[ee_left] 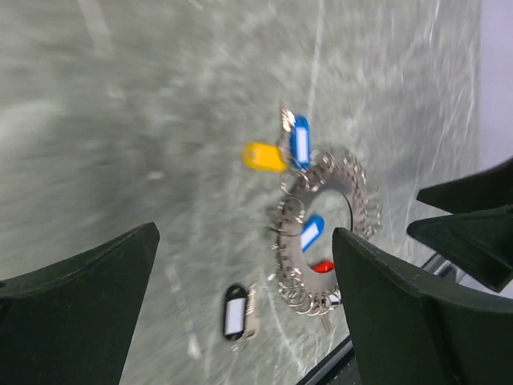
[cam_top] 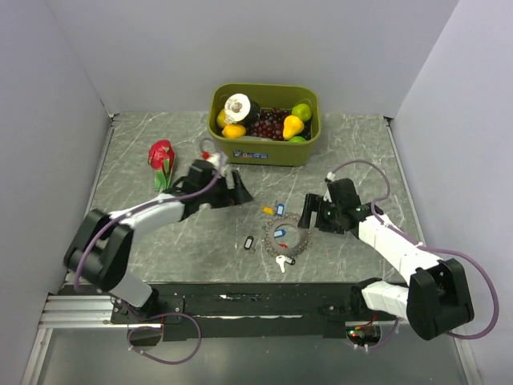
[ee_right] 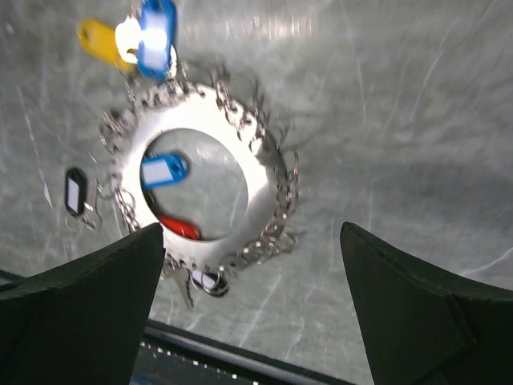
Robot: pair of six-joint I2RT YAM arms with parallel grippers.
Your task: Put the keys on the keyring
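- Jaws of your left gripper (cam_top: 239, 195) stand wide apart with nothing between them, above the table (cam_top: 160, 237), left of the keyring (ee_right: 263, 180).
- Your right gripper (cam_top: 307, 218) is also spread and empty, just right of the ring.
- Keyring lies flat between the two grippers.
- Blue key (ee_right: 164, 170) and red key (ee_right: 178, 227) sit inside the ring.
- Second blue key (ee_right: 156, 28) and yellow key (ee_right: 100, 38) are at its rim.
- Black key (ee_right: 75, 192) lies just outside.
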